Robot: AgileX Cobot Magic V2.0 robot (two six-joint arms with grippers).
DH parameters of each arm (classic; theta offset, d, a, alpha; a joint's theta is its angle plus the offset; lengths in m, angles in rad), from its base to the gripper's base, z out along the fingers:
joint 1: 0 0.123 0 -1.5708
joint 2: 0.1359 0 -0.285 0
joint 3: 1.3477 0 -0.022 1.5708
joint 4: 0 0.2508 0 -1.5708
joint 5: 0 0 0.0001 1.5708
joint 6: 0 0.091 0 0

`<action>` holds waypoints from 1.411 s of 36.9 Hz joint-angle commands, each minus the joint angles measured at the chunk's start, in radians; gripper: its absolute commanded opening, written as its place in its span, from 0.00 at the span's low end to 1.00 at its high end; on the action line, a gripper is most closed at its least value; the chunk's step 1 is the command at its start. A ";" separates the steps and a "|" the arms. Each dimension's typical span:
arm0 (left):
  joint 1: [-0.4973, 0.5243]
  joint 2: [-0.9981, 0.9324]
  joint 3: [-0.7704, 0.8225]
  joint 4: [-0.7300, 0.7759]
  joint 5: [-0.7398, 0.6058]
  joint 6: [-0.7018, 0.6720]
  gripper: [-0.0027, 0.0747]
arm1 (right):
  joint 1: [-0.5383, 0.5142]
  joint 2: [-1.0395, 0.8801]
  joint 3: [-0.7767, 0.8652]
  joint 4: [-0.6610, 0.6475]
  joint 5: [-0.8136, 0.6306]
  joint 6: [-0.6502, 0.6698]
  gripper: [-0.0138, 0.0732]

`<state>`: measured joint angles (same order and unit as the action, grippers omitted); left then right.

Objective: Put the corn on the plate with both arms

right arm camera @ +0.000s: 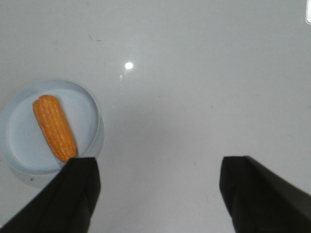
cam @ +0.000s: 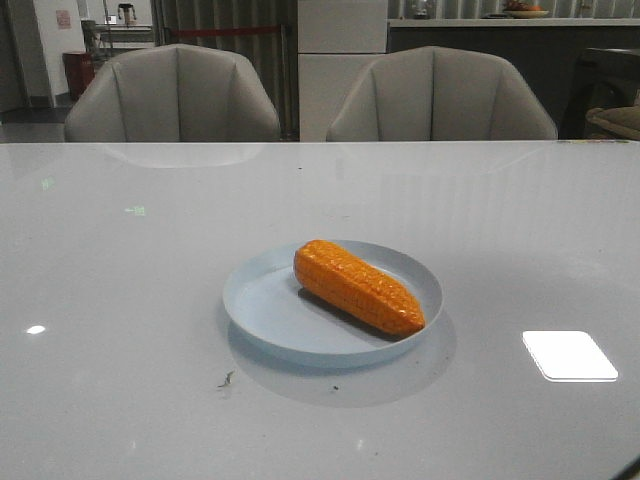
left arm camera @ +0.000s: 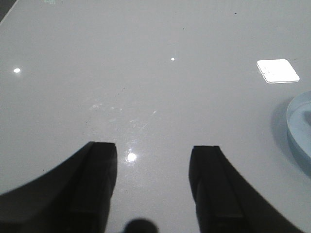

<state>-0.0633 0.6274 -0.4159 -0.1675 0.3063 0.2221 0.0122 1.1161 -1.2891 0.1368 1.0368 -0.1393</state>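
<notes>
The orange corn (cam: 356, 286) lies on its side in the pale blue plate (cam: 262, 306) at the middle of the table, its tapered end toward the front right. Neither gripper shows in the front view. In the right wrist view the corn (right arm camera: 54, 127) and the plate (right arm camera: 90, 114) lie beyond my open, empty right gripper (right arm camera: 156, 167), off to one side of its fingers. In the left wrist view my left gripper (left arm camera: 155, 150) is open and empty over bare table, with only the plate's rim (left arm camera: 294, 128) at the frame's edge.
The table (cam: 150, 250) is glossy white with bright lamp reflections (cam: 569, 355). Two grey chairs (cam: 172, 95) stand behind its far edge. A small dark speck (cam: 226, 379) lies in front of the plate.
</notes>
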 commanded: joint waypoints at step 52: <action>-0.001 -0.002 -0.020 -0.011 -0.031 -0.003 0.56 | -0.035 -0.659 0.771 0.011 -0.275 0.124 0.86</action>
<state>-0.0633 0.6274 -0.4065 -0.1675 0.3463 0.2221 -0.0184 0.4540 -0.4906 0.1387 0.8308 -0.0173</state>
